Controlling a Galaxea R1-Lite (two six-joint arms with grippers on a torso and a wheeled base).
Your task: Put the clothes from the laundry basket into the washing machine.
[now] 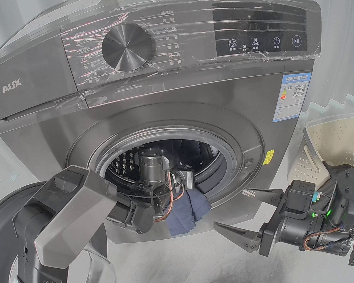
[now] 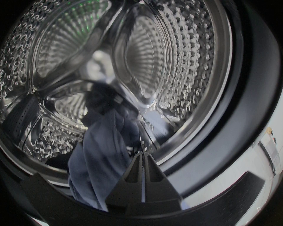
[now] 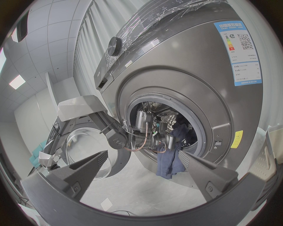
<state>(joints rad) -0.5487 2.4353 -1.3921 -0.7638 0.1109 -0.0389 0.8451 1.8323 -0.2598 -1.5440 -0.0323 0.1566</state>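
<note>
Left gripper [image 2: 143, 160] inside the washing machine [image 1: 234, 107] drum, fingers pressed together. Navy garment [image 1: 184, 215] just beside them, half in the drum, half draped out over the door rim. Right gripper [image 1: 231, 209] spread wide, holding nothing, near the laundry basket [image 1: 342, 143].

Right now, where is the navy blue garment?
In the head view, the navy blue garment drapes over the lower door rim of the washing machine, centre-left, beside the left gripper.

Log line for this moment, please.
left gripper shut, empty, beside navy garment inside drum mouth | garment tail hanging over rim | right gripper open, empty, outside
</note>
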